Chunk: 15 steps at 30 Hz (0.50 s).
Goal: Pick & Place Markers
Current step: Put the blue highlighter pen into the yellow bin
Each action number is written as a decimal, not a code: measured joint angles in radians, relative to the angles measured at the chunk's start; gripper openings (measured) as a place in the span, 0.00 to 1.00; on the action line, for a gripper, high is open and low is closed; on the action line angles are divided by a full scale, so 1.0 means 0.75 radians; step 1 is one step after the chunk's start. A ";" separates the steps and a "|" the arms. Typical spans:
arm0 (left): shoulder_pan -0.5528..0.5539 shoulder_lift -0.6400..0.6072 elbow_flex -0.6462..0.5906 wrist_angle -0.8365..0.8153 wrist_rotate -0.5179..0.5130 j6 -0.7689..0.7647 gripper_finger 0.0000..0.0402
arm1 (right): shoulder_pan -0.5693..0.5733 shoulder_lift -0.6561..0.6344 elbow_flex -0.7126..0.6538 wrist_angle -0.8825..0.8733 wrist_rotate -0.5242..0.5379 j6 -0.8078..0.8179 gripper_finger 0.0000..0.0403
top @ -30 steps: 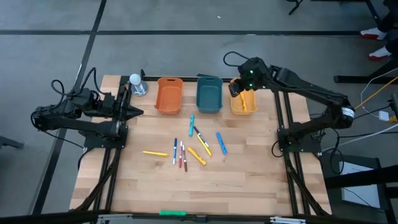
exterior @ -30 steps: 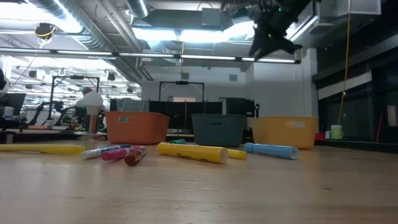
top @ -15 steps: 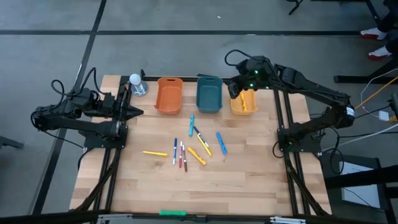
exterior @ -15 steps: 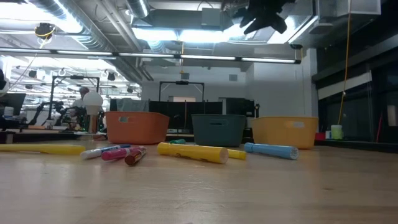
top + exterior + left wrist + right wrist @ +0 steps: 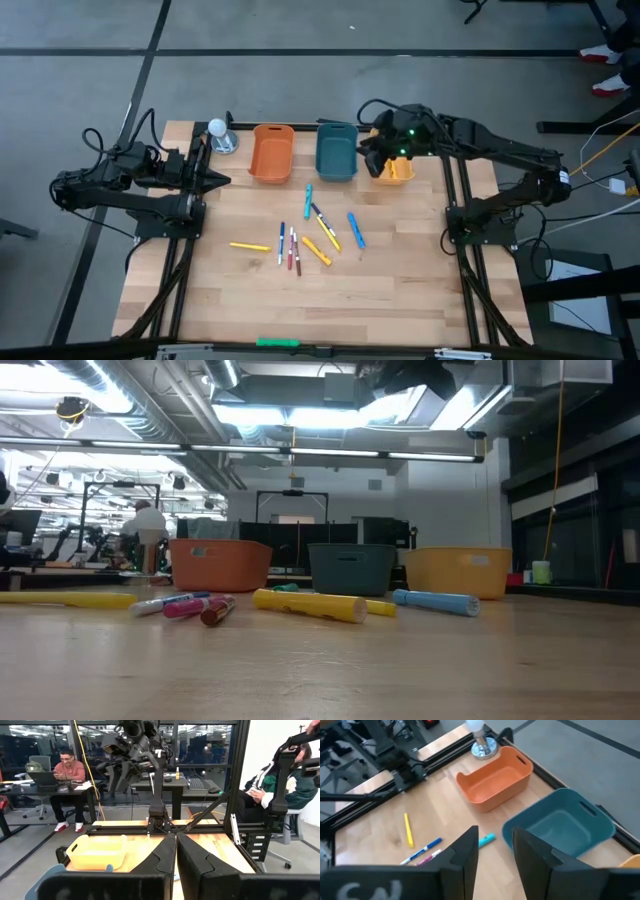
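Yellow bin (image 5: 396, 170) partly hidden beneath right gripper (image 5: 372, 160), jaws parted, empty

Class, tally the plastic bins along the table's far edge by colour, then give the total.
orange bin: 1
teal bin: 1
yellow bin: 1
Total: 3

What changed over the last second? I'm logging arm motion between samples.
The right gripper, fingers open and empty, swung from over the yellow bin toward the teal bin. The left gripper, the markers and the orange bin stayed put.
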 joint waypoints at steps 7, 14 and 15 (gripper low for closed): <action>0.000 0.000 0.000 -0.001 0.000 0.000 0.03 | 0.081 0.001 0.000 0.001 0.000 -0.007 0.30; 0.000 0.000 0.000 0.000 0.000 0.000 0.03 | 0.168 0.001 0.000 0.001 0.000 -0.002 0.30; 0.000 0.000 0.000 0.000 0.000 0.000 0.02 | 0.180 0.005 0.000 0.001 0.000 -0.001 0.30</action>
